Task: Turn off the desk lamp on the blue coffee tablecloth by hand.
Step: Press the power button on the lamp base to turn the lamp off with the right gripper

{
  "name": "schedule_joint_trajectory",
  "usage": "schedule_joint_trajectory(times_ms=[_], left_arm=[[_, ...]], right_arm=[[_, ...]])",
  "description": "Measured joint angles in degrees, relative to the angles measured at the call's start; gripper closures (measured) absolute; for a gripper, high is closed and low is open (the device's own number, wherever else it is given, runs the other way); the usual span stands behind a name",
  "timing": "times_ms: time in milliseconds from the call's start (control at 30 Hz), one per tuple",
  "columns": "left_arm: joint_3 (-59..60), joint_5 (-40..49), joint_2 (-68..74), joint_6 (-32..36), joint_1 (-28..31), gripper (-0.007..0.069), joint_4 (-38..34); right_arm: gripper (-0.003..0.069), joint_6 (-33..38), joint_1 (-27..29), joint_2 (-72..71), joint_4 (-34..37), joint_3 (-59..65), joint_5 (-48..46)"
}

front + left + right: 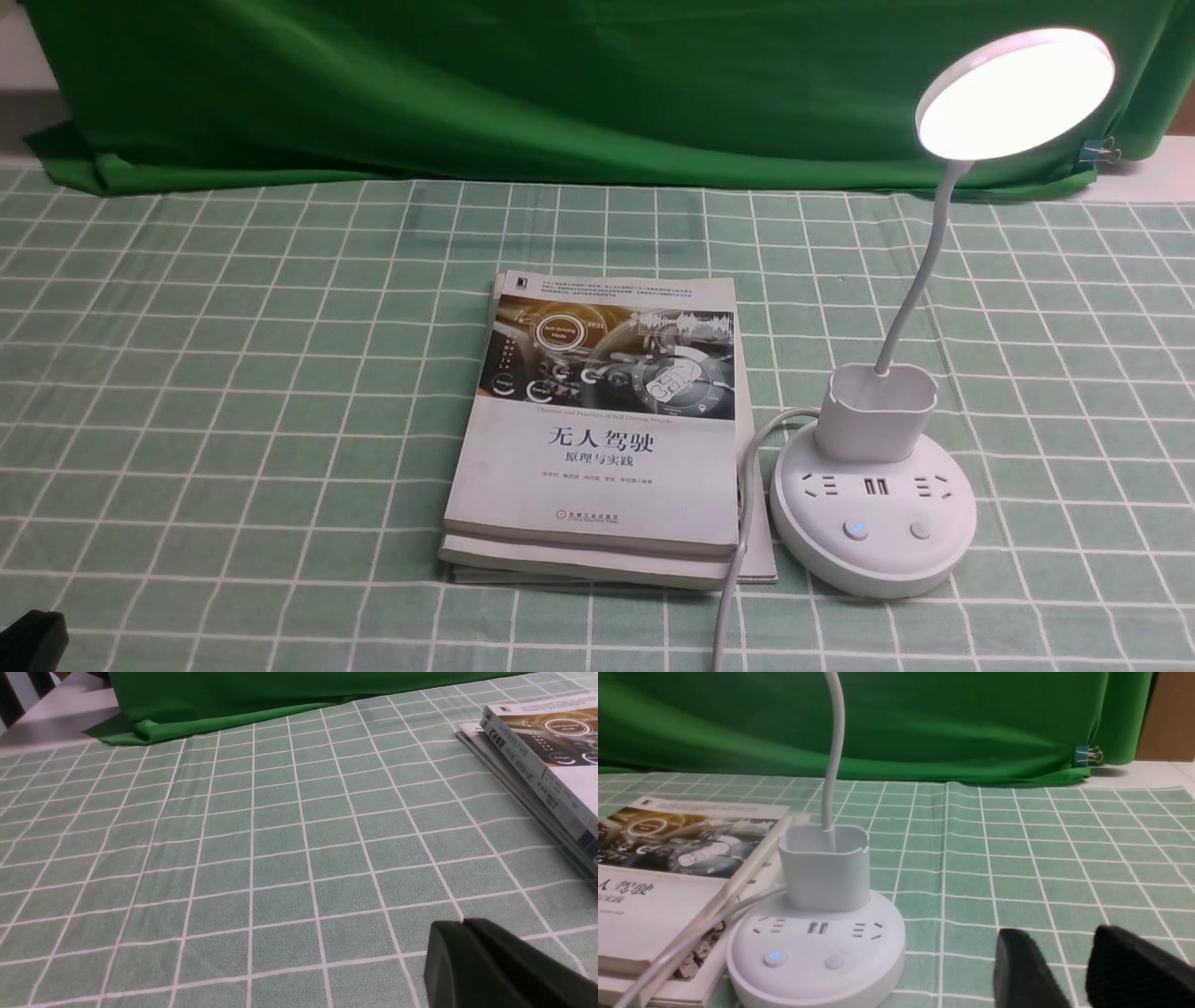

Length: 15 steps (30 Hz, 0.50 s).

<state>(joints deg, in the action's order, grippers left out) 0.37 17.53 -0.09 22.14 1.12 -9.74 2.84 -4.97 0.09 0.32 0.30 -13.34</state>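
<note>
since the lamp [878,411] has its round head [1016,93] glowing brightly and one button [774,956] on its base [873,560] shows a small blue light, the task looks not yet begun: no switch has been pressed, and the whole reach and press is left to do. the lamp stands on the right part of the checked tablecloth [233,373], its base just beside a stack of books [597,448], with its cord [738,560] running between them toward the near edge. the right gripper [1069,970] hangs released, fingers spread with nothing between them, near the base but not touching it, the base lying between it and the books. the left gripper [462,926] is well apart over bare cloth, fingers seemingly pressed together on nothing
</note>
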Motion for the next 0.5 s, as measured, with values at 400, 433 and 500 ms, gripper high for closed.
schedule_joint_trajectory(times_ms=[400,433,500], left_arm=[[0.00,0.00,0.00,0.00,0.00,0.0624,0.00],[0.00,0.00,0.00,0.00,0.00,0.0624,0.00],[0.00,0.00,0.00,0.00,0.00,0.0624,0.00]], right_arm=[[0.0421,-26.48,0.00,0.00,4.28,0.00,16.46],[0.0421,-28.52,0.00,0.00,4.40,0.00,18.22],[0.0422,-30.99,0.00,0.00,4.62,0.00,20.51]])
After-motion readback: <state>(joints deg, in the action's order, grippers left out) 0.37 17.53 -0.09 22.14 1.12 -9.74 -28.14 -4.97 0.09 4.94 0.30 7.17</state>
